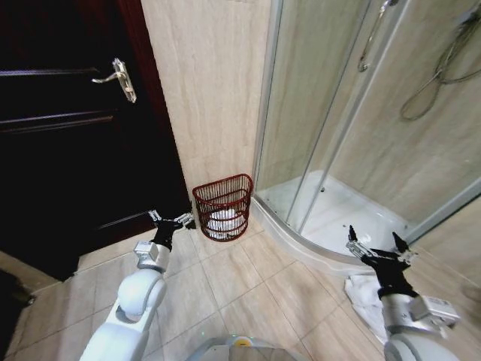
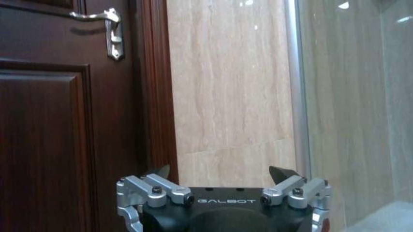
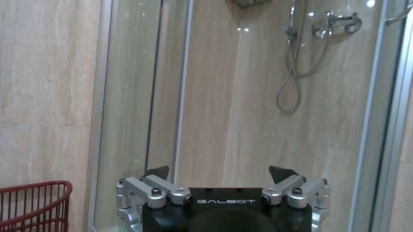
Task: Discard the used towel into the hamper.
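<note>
Both grippers hang open and empty: right gripper above the white towel on the floor by the shower curb, left gripper beside the hamper. I judge we're pre-grasp; next, lower right onto the towel. Hamper sits cornered between door and shower, already holding something white.
</note>
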Tool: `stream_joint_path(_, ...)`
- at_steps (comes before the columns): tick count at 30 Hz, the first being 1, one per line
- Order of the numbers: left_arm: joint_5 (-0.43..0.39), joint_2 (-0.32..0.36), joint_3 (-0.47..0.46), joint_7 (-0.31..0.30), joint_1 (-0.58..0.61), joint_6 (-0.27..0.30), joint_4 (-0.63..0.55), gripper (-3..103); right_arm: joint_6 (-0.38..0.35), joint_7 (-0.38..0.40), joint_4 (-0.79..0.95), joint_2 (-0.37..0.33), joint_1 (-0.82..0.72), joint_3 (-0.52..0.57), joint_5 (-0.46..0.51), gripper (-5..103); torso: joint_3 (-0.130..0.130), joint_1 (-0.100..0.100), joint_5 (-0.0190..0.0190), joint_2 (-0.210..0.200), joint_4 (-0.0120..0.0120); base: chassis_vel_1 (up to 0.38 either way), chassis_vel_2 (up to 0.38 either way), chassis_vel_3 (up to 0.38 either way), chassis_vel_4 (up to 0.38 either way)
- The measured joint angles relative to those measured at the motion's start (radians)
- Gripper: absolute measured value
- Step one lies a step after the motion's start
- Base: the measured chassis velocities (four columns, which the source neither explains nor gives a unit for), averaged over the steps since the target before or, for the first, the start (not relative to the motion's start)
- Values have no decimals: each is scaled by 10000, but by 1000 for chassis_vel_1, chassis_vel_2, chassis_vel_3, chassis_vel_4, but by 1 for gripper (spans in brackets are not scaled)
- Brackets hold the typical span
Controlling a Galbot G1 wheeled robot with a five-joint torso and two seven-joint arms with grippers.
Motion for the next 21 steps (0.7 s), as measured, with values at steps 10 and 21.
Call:
stream_joint_path(10,10,13,-34,45,102,-341,243,100,4,3,10,137,37,-45,-39,100,0,0,-2,0,-2,-26,-223,15,211)
stream_joint_path(21,107,10,188,99,139,-591,367,100,0,24,-11,164,62,6,-33,100,1,0,-1,0,0,-54,-219,38,225)
